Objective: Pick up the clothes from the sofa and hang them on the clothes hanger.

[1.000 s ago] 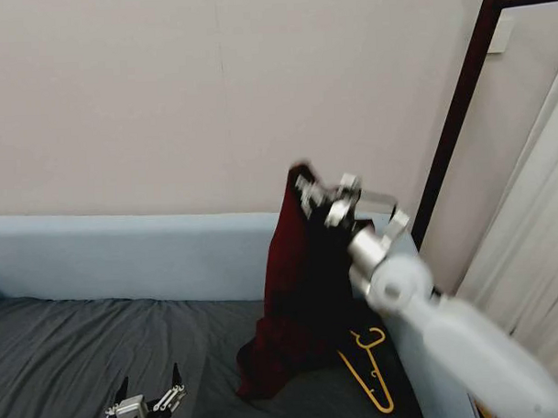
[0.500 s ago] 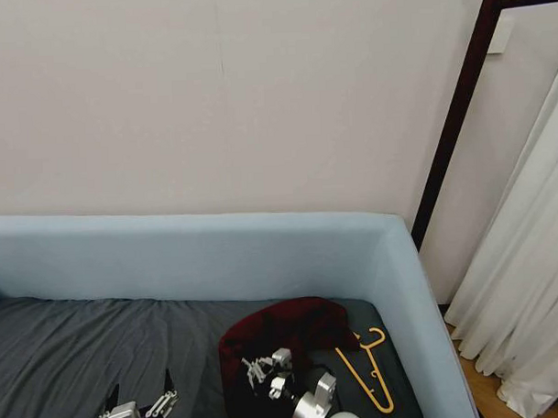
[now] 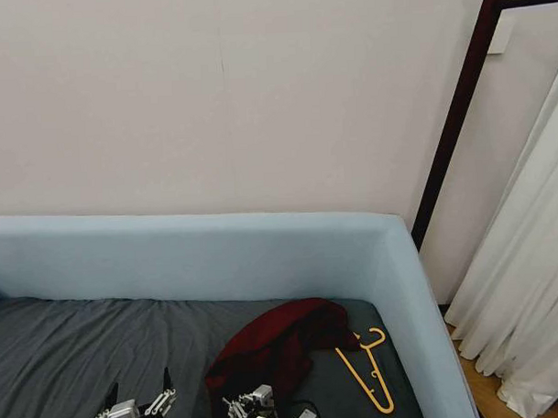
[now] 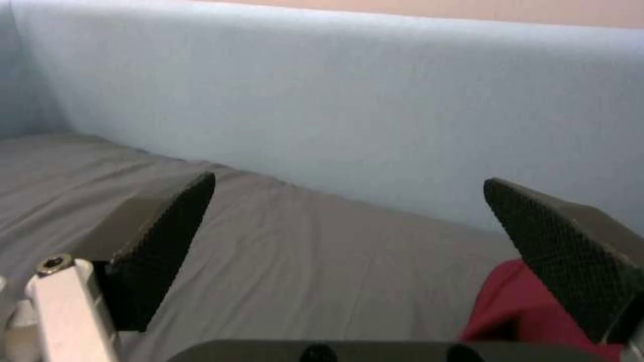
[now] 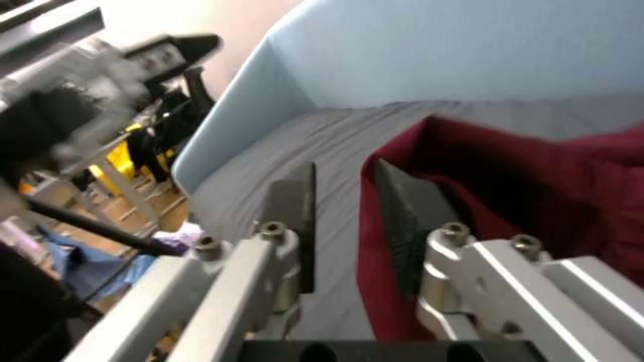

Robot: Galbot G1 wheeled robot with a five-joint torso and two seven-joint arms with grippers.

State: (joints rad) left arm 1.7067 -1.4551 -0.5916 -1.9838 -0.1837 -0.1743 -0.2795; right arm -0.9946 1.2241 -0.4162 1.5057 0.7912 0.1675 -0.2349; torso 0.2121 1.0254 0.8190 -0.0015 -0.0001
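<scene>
One limp maroon garment [image 3: 282, 342] lies lower centre on the sofa [image 3: 171, 259], likely light, best pinched at a raised fold; right gripper [image 3: 250, 411] fingers narrow, empty, left gripper [image 3: 137, 407] fingers wide

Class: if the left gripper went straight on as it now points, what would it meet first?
The open left gripper would likely meet the blue sofa back, low near the grey seat cover; depth is unclear. The red garment lies aside.

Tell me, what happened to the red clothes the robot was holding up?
The right pincer came down and let go of the red clothes, now crumpled on the sofa. The left pincer, still open, and the yellow hanger stayed put.
</scene>
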